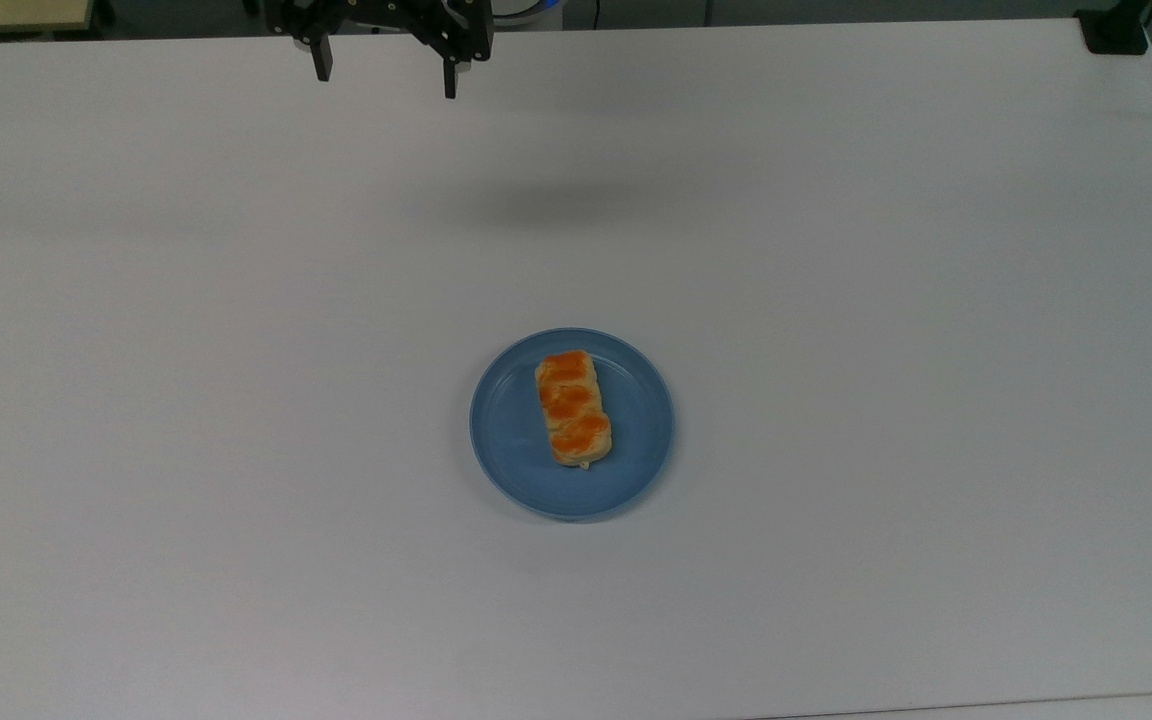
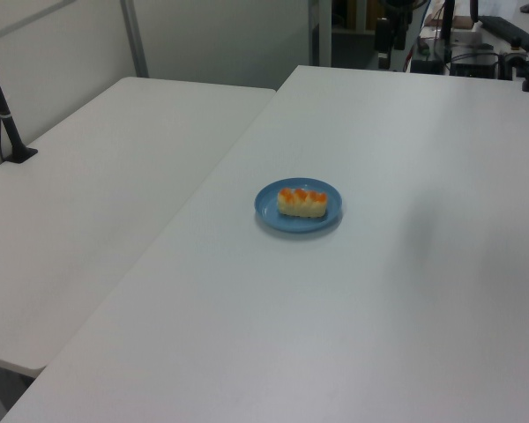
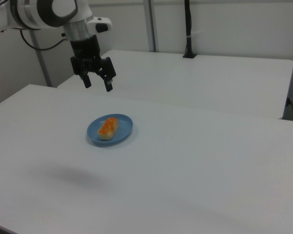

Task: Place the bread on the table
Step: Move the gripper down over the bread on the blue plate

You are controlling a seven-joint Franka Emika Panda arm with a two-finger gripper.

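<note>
The bread (image 1: pixel 573 407), a pale-tan roll with three orange-brown patches, lies on the round blue plate (image 1: pixel 511 440) near the middle of the white table (image 1: pixel 886 300). The same bread (image 2: pixel 301 202) rests on the plate (image 2: pixel 269 210) in the left view, and the bread (image 3: pixel 107 127) on the plate (image 3: pixel 124 129) in the right view. My gripper (image 1: pixel 383 77) hangs high at the top view's upper edge, far from the plate, open with nothing between its fingers. In the right view the gripper (image 3: pixel 97 85) hovers well above the table, up and left of the plate.
A second white table (image 2: pixel 79 203) adjoins on the left view's left, with a black pole (image 2: pixel 2 106) on it. A black clamp base (image 1: pixel 1116 30) sits at the top view's upper right corner. Cables and equipment (image 2: pixel 476 44) crowd the left view's far edge.
</note>
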